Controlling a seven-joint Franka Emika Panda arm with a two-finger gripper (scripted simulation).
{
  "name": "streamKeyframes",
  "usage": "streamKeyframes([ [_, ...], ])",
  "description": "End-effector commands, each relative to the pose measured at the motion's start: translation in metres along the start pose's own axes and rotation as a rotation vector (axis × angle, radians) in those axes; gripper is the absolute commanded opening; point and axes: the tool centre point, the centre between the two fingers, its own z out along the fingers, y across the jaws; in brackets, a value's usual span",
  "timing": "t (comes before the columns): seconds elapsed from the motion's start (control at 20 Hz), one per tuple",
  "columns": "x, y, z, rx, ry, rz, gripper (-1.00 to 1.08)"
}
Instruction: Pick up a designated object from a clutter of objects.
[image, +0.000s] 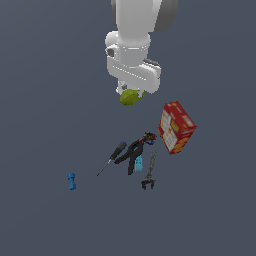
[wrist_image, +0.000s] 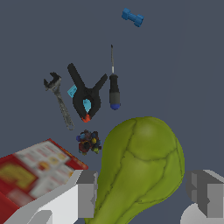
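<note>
Plain slate-blue ground (image: 45, 100) fills whole exterior view, edge to edge. No seam, wall or horizon visible. Surface flat, matte, untextured. Tone slightly lighter toward upper part of frame, darker toward lower corners. Light soft, even; shadows faint. Wrist view shows same blue-grey surface, faint vertical tonal band at upper right.

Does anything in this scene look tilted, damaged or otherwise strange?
Yes: the red-and-white box looks tilted in the exterior view, poised on a corner instead of lying flat. The rest looks ordinary: the black clamp, screwdriver and grey wrench lie loosely together, and the gripper holds the green fruit.
</note>
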Motion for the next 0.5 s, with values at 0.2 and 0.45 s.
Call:
streamKeyframes([
  [0.2,-0.025,-0.009,-0.060,0.001,0.000,-0.001,-1.00],
  [0.45,-0.042,-0.017,-0.103,0.002,-0.001,-0.001,-1.00],
])
